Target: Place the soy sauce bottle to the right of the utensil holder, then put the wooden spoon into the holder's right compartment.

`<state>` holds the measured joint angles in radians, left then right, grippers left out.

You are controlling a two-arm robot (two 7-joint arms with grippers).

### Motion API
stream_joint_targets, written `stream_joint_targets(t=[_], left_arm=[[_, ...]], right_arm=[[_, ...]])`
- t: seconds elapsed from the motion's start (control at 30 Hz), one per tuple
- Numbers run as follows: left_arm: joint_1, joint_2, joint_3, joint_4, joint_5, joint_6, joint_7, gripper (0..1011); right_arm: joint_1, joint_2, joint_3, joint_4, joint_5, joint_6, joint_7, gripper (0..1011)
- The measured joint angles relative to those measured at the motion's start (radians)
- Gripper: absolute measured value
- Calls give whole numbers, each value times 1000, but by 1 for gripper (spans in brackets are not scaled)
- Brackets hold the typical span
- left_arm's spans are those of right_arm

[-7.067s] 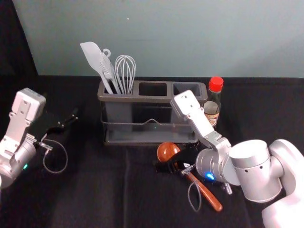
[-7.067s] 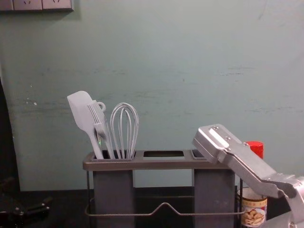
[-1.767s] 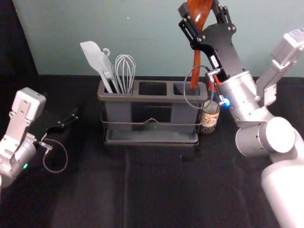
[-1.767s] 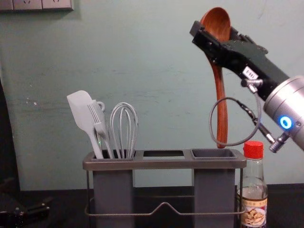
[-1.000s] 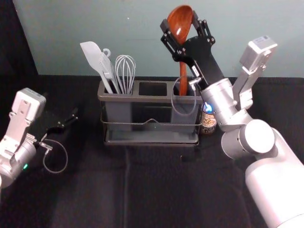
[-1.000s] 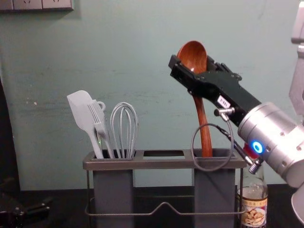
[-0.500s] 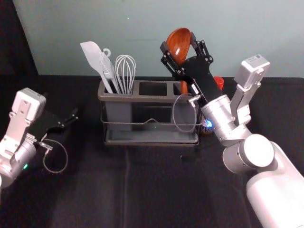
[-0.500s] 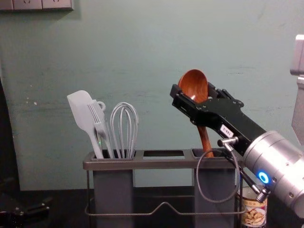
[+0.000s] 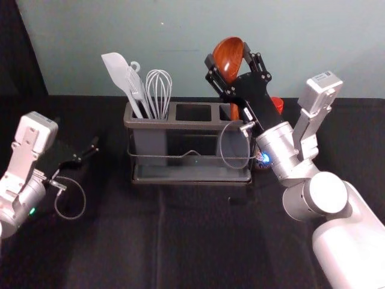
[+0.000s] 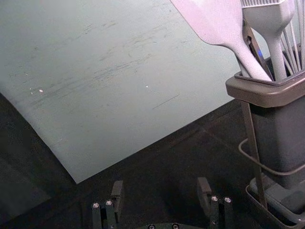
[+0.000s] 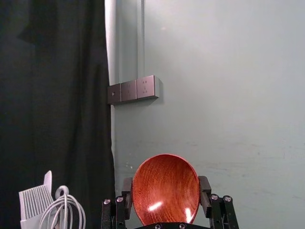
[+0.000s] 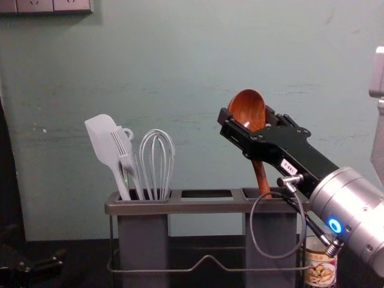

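Observation:
Upright, bowl on top, the wooden spoon (image 9: 228, 59) has its handle end inside the right compartment of the utensil holder (image 9: 189, 171). My right gripper (image 9: 229, 67) is above that compartment, opening to let go of the spoon's bowl; in the right wrist view its fingers (image 11: 204, 191) are on both sides of the bowl (image 11: 165, 188). Just right of the holder stands the soy sauce bottle (image 12: 321, 271), its red cap (image 9: 277, 105) partly behind the right arm. Idle at the left of the table, my left gripper (image 9: 85, 155) is open, its fingertips apart in the left wrist view (image 10: 162, 193).
A white spatula (image 12: 103, 141), a brush (image 12: 125, 153) and a whisk (image 12: 157, 162) stand in the holder's left compartment. The wall (image 9: 210, 36) rises close behind the holder. A thin cable loop hangs from the right wrist before the right compartment.
The spoon, earlier lying on the table, was taken up by my right gripper, carried over the holder, then moved left and lowered into the right compartment. The left arm has stayed still.

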<state>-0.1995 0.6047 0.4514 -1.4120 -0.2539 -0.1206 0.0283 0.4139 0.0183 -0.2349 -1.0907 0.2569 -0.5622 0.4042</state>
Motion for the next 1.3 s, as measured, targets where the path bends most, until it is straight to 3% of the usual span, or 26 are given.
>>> stream_joint_targets(t=[0.13,0.37,0.87,1.3], left_arm=[[0,0,0,0,0,0,0,1000],[0,0,0,0,0,0,0,1000],[0,0,0,0,0,0,0,1000],[0,0,0,0,0,0,0,1000]], right_arm=[[0,-1,1,0,1,0,0,854],[-4,-11,10,-2,-5,-15,-14,1003],[-10,-20,21,-5,-5,-25,-13,1002],[-65,-1,23,-196,2,3,-17,1002]])
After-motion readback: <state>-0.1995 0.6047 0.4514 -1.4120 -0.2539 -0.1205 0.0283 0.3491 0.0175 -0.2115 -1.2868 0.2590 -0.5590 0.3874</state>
